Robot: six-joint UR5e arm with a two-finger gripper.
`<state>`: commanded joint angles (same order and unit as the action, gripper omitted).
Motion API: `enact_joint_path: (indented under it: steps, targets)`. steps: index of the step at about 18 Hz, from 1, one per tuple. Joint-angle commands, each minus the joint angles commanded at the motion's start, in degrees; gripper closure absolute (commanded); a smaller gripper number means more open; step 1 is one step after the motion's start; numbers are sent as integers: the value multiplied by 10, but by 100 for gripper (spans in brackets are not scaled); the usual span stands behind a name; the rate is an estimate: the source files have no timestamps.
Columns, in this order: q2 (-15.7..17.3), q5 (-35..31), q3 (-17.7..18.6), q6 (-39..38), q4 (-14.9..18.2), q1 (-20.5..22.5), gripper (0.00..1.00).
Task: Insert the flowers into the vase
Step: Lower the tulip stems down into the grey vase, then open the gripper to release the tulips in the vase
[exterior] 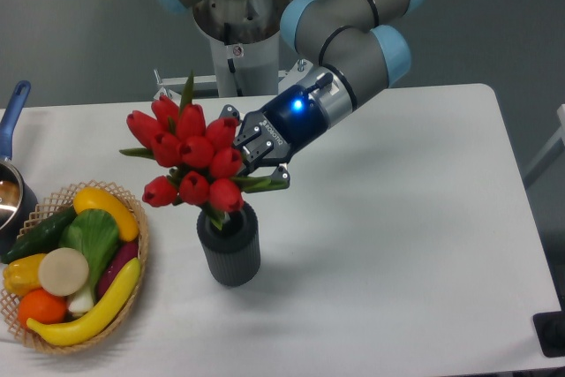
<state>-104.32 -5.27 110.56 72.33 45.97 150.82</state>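
The flowers [188, 154], a bunch of red tulip buds with green leaves, are held up in my gripper above the vase [230, 251], a small dark grey ribbed cup on the white table. The buds spread out above and to the left of the vase's rim. My gripper [256, 165] comes in from the upper right, tilted down to the left, and sits right against the bunch at its right side, just above the vase. Its fingers [265, 184] lie around the green leaves and stems. The buds hide the fingertips.
A wicker basket [132, 293] with vegetables and fruit, among them a banana, cucumber and orange, stands at the front left. A blue-handled metal pot [12, 174] sits at the left edge. The robot base [238, 33] is behind the table.
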Motion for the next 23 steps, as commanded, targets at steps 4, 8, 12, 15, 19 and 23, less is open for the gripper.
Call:
enact_joint_path:
  steps: [4,8,12,15,19,23]
  targets:
    - [-26,0,1,30,0,1,70]
    - [-33,-20,2,33,0,7,68]
    - [-37,-58,2,33,0,14,66]
    - [-46,-62,4,33,0,13,66]
    - [-54,-62,18,57,-1,13,66]
    - [-55,-62,29,69,0,19,59]
